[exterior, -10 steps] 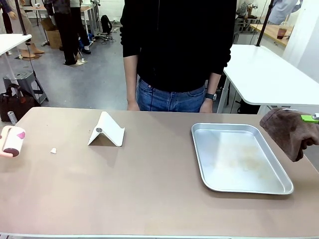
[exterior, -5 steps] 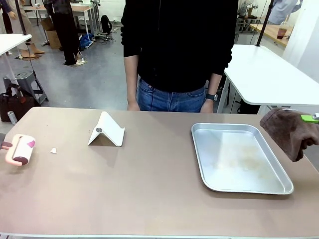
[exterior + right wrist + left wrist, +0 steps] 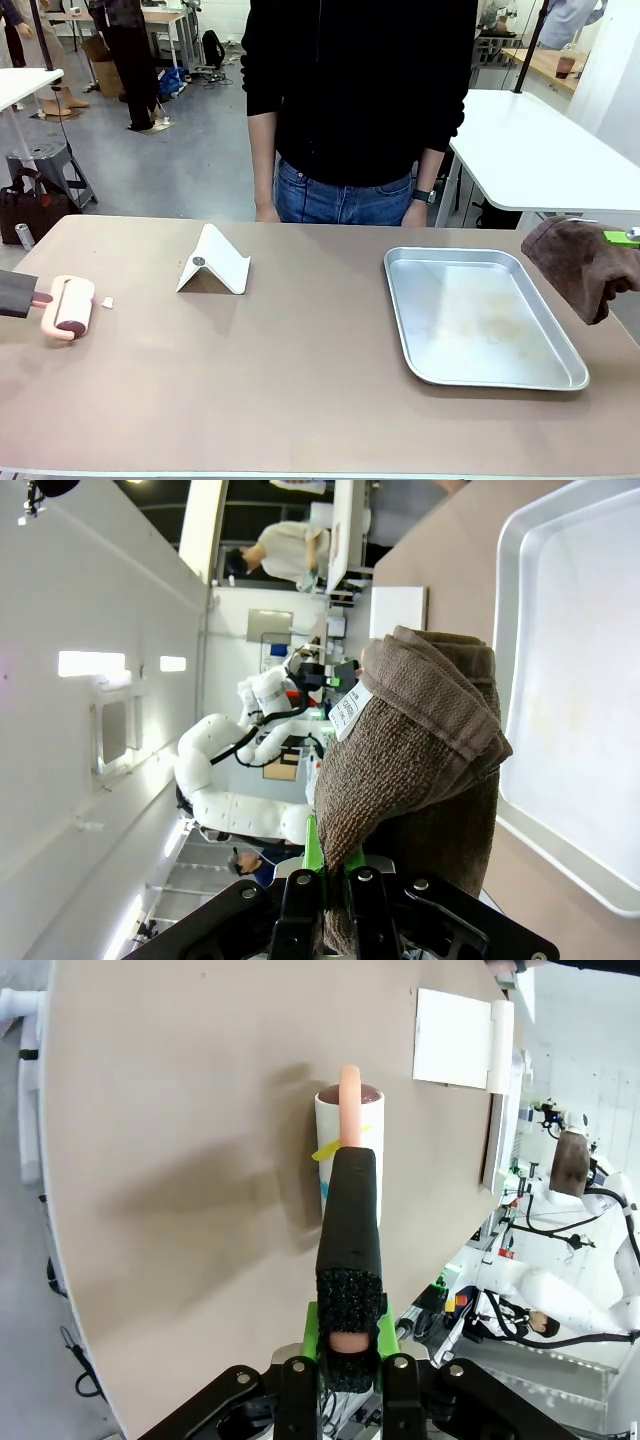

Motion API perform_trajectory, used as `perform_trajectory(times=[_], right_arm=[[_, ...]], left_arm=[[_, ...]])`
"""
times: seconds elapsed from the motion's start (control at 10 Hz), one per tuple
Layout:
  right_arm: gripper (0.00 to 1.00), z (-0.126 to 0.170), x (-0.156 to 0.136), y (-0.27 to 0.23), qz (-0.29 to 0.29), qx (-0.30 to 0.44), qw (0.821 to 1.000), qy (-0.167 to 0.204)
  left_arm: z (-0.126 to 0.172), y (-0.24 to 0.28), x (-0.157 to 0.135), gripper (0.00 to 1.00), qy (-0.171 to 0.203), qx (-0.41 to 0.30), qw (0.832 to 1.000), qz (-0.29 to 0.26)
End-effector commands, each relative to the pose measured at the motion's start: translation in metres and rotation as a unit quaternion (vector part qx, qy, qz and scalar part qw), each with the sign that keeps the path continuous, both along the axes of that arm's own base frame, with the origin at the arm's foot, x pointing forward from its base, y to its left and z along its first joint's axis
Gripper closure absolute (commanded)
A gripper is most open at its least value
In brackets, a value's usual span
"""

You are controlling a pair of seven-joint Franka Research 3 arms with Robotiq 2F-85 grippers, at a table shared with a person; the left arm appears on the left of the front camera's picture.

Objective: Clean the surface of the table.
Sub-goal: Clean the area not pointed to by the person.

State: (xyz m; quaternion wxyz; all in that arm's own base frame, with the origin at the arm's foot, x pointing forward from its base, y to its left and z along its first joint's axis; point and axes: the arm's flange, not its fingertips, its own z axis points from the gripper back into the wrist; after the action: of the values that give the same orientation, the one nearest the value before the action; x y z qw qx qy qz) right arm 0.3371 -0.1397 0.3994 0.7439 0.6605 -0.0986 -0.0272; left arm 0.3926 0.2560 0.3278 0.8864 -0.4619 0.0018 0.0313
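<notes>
The left gripper (image 3: 348, 1338) is mostly cut off at the front view's edge. From its wrist I see both green pads pinched on the black foam handle of a lint roller (image 3: 70, 305), whose pink stem hides part of the drum. The right gripper (image 3: 335, 878) is mostly out of the front view too, with the brown towel (image 3: 580, 268) it clamps held off the table's right end, and only a green tip shows. A white tag (image 3: 350, 708) sticks out of the towel's fold, its print too small to read. The person (image 3: 355, 100) at the far edge is cut off below the shoulders.

The table (image 3: 300, 390), matte beige-brown with a thin pale edge, spreads across the foreground. The roller sits low over its left end, near a tiny white scrap (image 3: 107, 302); I cannot tell whether it touches. A folded white stand (image 3: 213, 262) and a shiny rimmed metal tray (image 3: 480, 320) rest on the table. The towel looks like nubby terry.
</notes>
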Motion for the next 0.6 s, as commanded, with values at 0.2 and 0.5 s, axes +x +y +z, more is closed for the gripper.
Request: perform_trajectory(times=[0.2, 0.5], right_arm=[[0.93, 0.006, 0.0, -0.003, 0.003, 0.006, 1.0, 0.0], [0.93, 0.006, 0.0, -0.003, 0.003, 0.006, 1.0, 0.0]], left_arm=[[-0.01, -0.034, 0.015, 0.78, 0.013, 0.014, 1.0, -0.007], [-0.007, -0.052, 0.04, 0.78, 0.031, 0.01, 0.999, -0.018]])
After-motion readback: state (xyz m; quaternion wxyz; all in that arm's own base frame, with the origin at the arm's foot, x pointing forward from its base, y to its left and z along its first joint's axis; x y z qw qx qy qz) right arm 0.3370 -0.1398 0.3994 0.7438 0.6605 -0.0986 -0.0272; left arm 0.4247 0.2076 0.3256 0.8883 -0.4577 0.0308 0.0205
